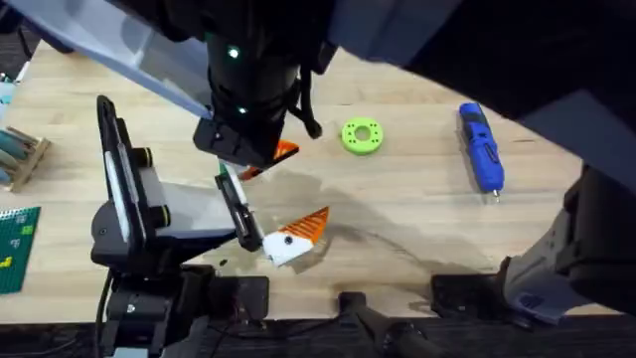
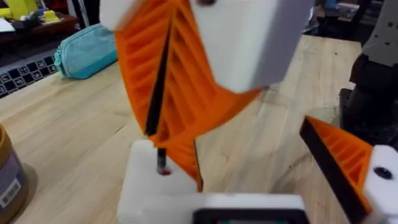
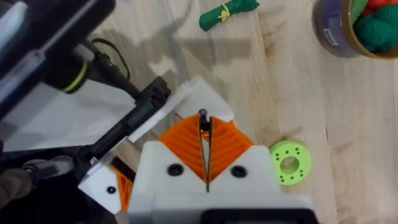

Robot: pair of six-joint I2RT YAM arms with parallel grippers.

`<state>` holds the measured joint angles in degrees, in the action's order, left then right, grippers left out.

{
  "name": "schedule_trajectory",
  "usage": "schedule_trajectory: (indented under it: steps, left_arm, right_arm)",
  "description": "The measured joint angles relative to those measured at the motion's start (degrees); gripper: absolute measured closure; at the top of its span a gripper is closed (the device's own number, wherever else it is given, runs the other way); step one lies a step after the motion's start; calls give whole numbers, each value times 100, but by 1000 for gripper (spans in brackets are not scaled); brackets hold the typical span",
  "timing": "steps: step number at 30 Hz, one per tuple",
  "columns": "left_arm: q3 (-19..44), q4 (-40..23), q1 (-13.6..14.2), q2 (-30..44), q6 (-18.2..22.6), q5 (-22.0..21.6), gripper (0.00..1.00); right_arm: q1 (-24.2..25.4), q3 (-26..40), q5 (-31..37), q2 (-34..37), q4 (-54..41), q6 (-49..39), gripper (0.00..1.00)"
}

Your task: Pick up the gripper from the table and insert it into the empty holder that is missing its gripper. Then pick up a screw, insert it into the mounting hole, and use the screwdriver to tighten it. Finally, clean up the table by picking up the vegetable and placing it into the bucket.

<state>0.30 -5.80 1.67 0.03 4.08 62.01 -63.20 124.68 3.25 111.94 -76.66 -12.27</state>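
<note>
Nearest me, my left tool [image 2: 249, 171] stands wide. Each side is an orange ribbed finger [image 2: 339, 155] on a white base. Just above, my right tool [image 3: 204, 124] has its ribbed pads pinched on a thin dark pin, probably the screw [image 2: 163, 163]. It should be light, stiff and slick, easy to tip or drop, so I judge a grip on the shank with the tip left free is best. Beyond lie a green disc [image 1: 361, 136] and, to the right, the blue screwdriver [image 1: 480, 147], rigid and best taken mid-barrel. Farther off, the soft-looking green vegetable [image 3: 227, 12] lies near the glossy bucket [image 3: 333, 34].
</note>
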Motion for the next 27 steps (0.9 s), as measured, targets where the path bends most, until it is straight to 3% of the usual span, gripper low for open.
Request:
schedule_trajectory:
  steps: [27]
  left_arm:
    - [0,0,0,0,0,1,14]
  right_arm:
    - [0,0,0,0,-92,-1,996]
